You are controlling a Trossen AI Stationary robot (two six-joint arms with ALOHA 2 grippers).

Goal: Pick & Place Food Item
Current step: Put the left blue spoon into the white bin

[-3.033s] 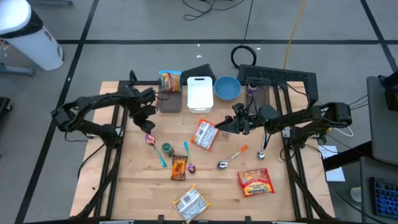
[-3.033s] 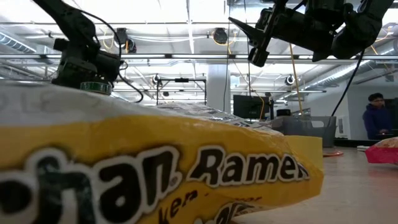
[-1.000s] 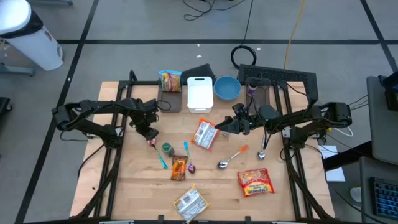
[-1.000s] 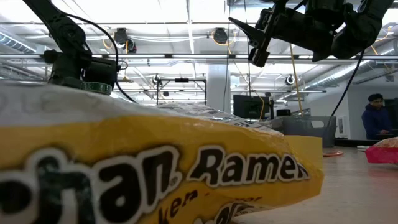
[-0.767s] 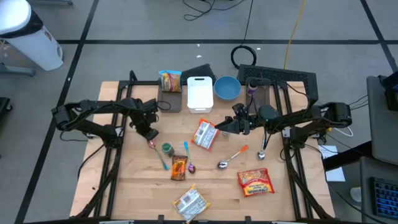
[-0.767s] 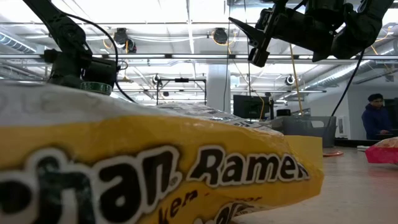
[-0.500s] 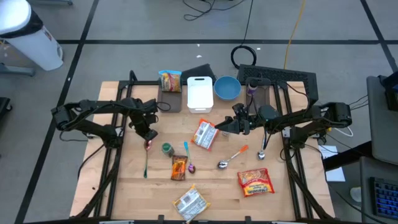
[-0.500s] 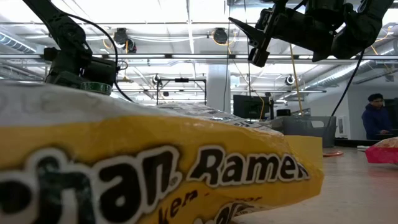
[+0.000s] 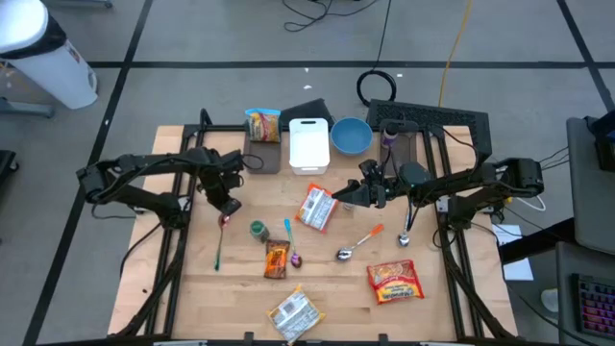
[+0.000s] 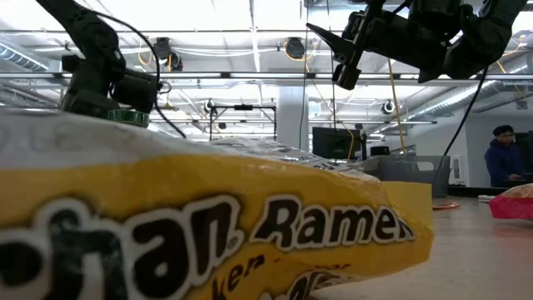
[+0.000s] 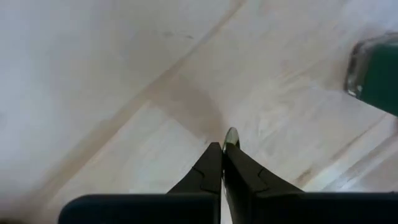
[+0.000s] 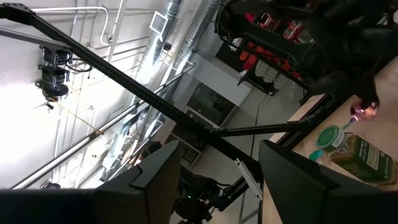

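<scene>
Pale wooden table (image 9: 192, 288), seen from my overhead camera: the left pincer (image 9: 227, 210) is closed on the pink-bowled end of a green-handled spoon (image 9: 219, 246) over the table's left half. The handle trails toward the near edge. My left wrist camera shows the two dark fingers (image 11: 208, 165) pressed together, with a thin sliver of the spoon (image 11: 231, 134) at their tips.

Just to the right of it stands a green-lidded jar (image 9: 258, 230). A small brown packet (image 9: 277, 259) lies beside the jar, and a blue-handled spoon (image 9: 289, 240) lies against that packet.

Further right, a white-and-red noodle packet (image 9: 317, 208) lies near the table's middle. The right pincer (image 9: 338, 194) hangs beside it with its fingers spread and nothing between them. The low camera shows it raised well above the table.

An orange-handled spoon (image 9: 359, 241) and a metal spoon (image 9: 405, 231) lie to the right of the middle. A red noodle packet (image 9: 395, 281) sits nearer the front right. A yellow ramen packet (image 9: 293, 313) rests at the near edge and fills the low camera's foreground (image 10: 208, 225).

Along the far edge sit a yellow snack bag (image 9: 262, 125), a dark box (image 9: 264, 157), a white bin (image 9: 308, 144) and a blue bowl (image 9: 352, 135). A person (image 10: 502, 158) is in the room beyond the table, at the low view's right.
</scene>
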